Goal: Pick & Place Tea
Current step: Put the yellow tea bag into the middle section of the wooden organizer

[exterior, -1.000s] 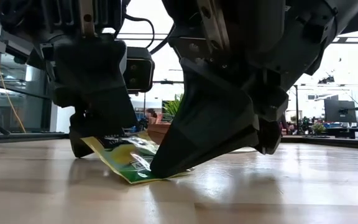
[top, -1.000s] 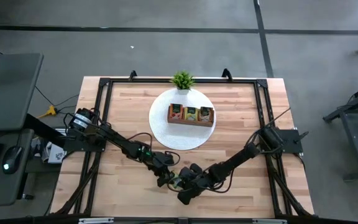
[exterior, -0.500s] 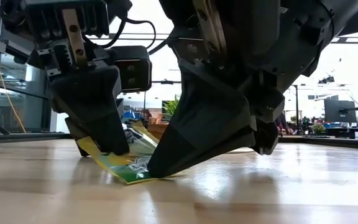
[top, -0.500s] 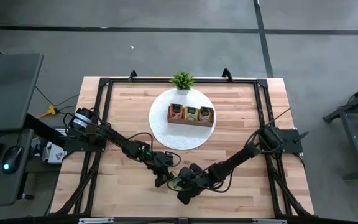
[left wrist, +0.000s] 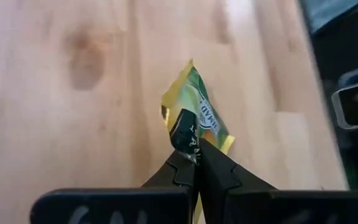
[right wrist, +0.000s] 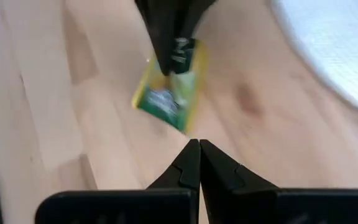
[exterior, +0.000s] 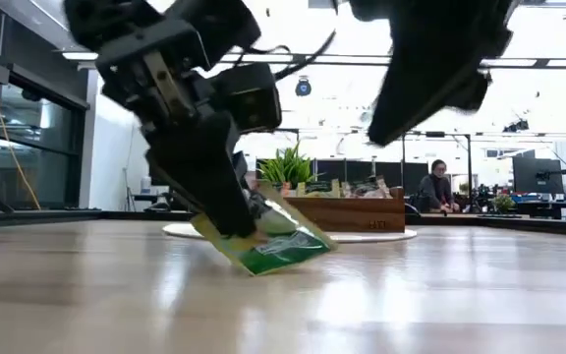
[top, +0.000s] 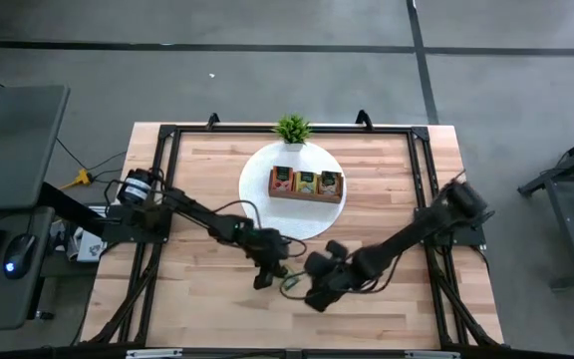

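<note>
The green-and-yellow tea sachet [exterior: 275,243] is pinched by one edge between the closed fingers of the left gripper [left wrist: 190,151] and is carried tilted, its lower corner just above or barely touching the table [exterior: 440,295], in front of the white round mat [top: 267,214]. An edge grip of this kind is judged suited to a flat packet that cannot be grasped while lying on wood, and the tilt follows from the sachet hanging off the fingertips. The wooden tray [top: 307,184], with sachets already in its compartments, stands on the mat, well apart from the held packet. The right gripper [right wrist: 199,155] is clenched on nothing and is raised clear beside the sachet. A second earlier, the sachet was pressed to the table under the right gripper while the left fingers stood open around it; since then the left fingers have been shut, the right arm has been lifted away, and the sachet has been raised toward the mat.
</note>
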Robot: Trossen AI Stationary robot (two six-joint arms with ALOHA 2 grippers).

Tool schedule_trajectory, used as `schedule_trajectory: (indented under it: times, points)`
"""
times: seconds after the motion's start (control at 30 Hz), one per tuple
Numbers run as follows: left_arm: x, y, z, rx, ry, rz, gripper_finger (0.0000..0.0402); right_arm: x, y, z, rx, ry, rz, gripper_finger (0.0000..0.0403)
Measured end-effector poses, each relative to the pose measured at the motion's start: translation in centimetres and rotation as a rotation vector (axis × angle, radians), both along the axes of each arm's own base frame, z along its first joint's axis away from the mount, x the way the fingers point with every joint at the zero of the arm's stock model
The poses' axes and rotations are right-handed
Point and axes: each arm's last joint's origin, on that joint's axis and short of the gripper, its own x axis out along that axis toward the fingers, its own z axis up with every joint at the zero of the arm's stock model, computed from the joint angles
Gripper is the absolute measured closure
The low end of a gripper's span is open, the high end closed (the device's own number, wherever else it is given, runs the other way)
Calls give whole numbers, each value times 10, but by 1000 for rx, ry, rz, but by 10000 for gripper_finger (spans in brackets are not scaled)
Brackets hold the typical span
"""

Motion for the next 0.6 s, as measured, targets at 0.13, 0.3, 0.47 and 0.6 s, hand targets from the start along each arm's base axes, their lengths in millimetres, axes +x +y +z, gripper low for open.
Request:
schedule_trajectory:
  times: [0.13,0.3,0.47,0.6]
  points:
    - [9,10,20,98,44,-81,401,-29,-18,40,-22,55,-76,403]
    - [27,30,63,334,102,-166,401,-82,-45,73,-66,48,-234,403]
    - [42,61,124,561,84,-214,401,-140,-67,71,-15,-95,-345,403]
    - [48,97,154,634,56,-163,401,-168,-83,59,47,-199,-349,403]
